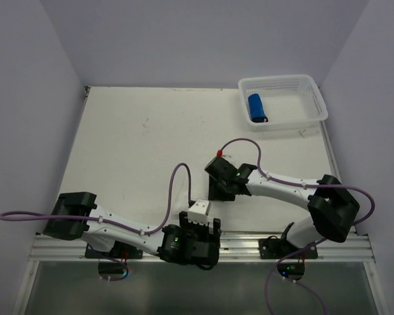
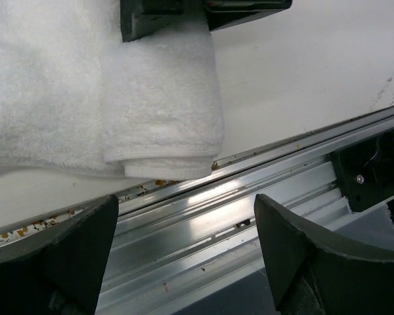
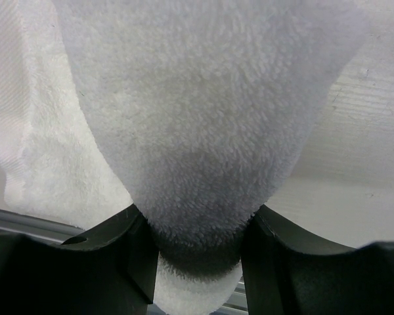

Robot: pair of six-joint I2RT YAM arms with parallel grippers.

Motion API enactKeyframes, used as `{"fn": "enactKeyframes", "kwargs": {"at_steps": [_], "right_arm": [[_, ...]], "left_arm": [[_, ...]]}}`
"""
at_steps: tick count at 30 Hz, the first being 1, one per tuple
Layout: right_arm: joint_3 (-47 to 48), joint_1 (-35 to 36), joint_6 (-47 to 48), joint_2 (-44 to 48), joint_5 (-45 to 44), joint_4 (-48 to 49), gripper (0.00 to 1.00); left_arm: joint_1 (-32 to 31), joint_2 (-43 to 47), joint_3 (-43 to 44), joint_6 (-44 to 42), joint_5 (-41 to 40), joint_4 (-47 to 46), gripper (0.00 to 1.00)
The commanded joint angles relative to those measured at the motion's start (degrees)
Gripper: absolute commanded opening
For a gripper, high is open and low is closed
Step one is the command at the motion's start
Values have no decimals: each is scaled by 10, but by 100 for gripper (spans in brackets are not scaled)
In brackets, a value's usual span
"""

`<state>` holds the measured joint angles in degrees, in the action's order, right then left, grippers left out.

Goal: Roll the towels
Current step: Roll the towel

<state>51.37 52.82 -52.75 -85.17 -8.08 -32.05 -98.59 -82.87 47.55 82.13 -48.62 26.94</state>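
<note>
top view: the blue towel (image 1: 257, 107) lies rolled in the basket (image 1: 315, 98) at the far right corner of the table (image 1: 138, 151), long axis running far to near. the white towel (image 1: 199, 210) shows as a small bunch at the near edge, between the left gripper (image 1: 200, 226) and right gripper (image 1: 215, 187)

left wrist: our left fingers stand apart, empty, over the rail (image 2: 249, 197); the towel's folded strip runs away from the near edge

right wrist: our right fingers pinch a fold. we judge it soft, light and floppy, best taken at a folded edge

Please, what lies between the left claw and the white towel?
The aluminium edge rail lies between left claw and white towel, shown in left wrist view.
</note>
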Motion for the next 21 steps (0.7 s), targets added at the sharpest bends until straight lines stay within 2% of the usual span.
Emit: {"fn": "enactKeyframes", "kwargs": {"at_steps": [1,6,8,13,17,21], "right_arm": [[12,-4,16,-18,-18,-31,45],[14,-5,15,-9,-4,-31,46],[12,-6,15,-6,0,-31,47],[5,-8,14,7,10,-31,47],[-8,-9,8,23,21,-29,47],[-15,-13,5,37,24,-33,48]], "left_arm": [[-13,-19,52,-47,-88,80,87],[-13,-90,125,-67,-129,147,94],[-13,-105,137,-80,-144,146,96],[-5,-131,140,-137,-136,92,99],[27,-145,127,-177,-113,51,99],[40,-148,109,-246,-97,-37,97]]}}
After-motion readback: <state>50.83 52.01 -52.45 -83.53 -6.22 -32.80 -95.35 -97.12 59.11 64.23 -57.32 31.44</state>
